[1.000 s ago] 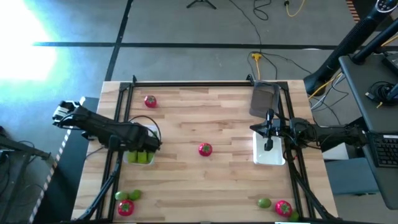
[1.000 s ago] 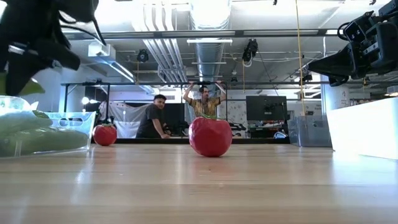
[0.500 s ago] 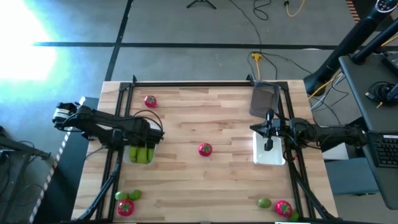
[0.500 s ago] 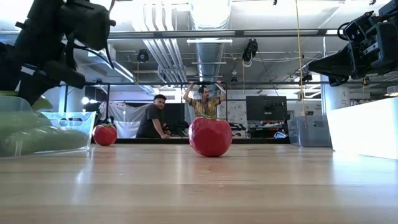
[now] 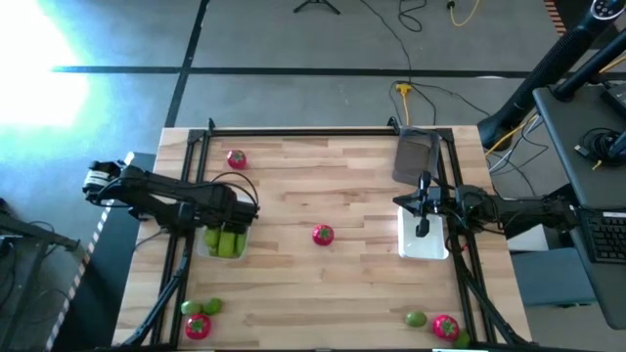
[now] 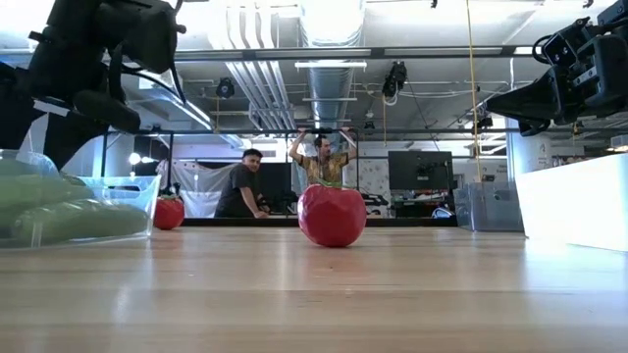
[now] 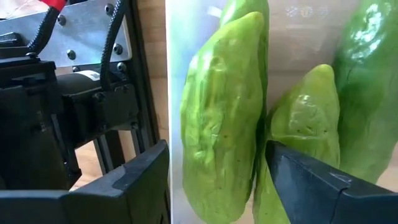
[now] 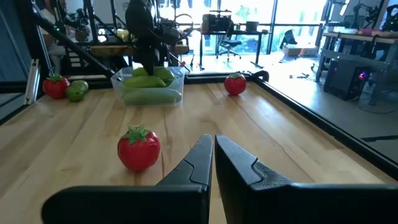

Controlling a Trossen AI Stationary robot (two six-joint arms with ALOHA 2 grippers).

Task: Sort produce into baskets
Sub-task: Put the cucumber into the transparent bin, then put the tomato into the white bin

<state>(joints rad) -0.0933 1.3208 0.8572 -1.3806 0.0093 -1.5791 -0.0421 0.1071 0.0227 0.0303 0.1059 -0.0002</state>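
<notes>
My left gripper [image 5: 238, 211] hangs open just above the clear basket [image 5: 204, 250] at the table's left side, touching nothing. Four green cucumbers [image 7: 219, 124] lie in that basket, right below the open fingers. My right gripper [image 5: 423, 210] is shut and empty above the whitish basket [image 5: 424, 244] at the right side. A darker grey basket [image 5: 415, 156] stands behind it. A tomato [image 5: 322, 234] rests on the table's middle, also in the low view [image 6: 332, 214].
Another tomato [image 5: 236, 158] lies at the far left. A lime [image 5: 210, 307] and tomato [image 5: 198, 326] lie at the near left, and a lime [image 5: 416, 319] and tomato [image 5: 445, 326] at the near right. A black frame rail runs along the table's edges. Two people show beyond the table [image 6: 245, 186].
My left gripper has sunk toward the clear basket and drawn a little toward the table's far edge, so more of the cucumbers in the basket now shows from above.
</notes>
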